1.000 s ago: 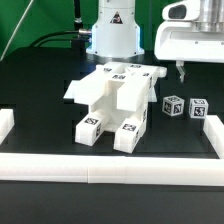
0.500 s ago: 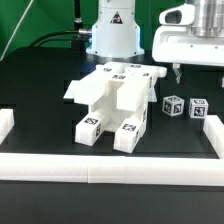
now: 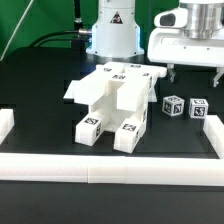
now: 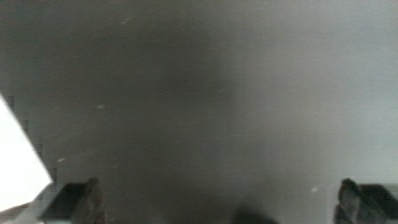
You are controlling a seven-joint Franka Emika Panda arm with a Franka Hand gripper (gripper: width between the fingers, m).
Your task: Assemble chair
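Observation:
The chair (image 3: pixel 110 103) lies in the middle of the black table as one joined white structure: tagged panels with two square legs pointing toward the front. Two small tagged cubes (image 3: pixel 174 105) (image 3: pixel 197 108) sit loose at its exterior-view right. My gripper (image 3: pixel 193 72) hangs above and behind the cubes, open, with nothing between its fingers. In the wrist view the two dark fingertips (image 4: pixel 75 200) show, far apart over bare black table; the gripper (image 4: pixel 219 205) holds nothing there.
White border rails run along the front (image 3: pixel 110 166), the exterior view's left (image 3: pixel 6 125) and right (image 3: pixel 212 130). The robot's white base (image 3: pixel 113 30) stands behind the chair. A white patch (image 4: pixel 15 165) shows at the wrist view's edge.
My gripper has shifted toward the exterior view's left and lowered a little, staying open. The chair and the cubes have not moved.

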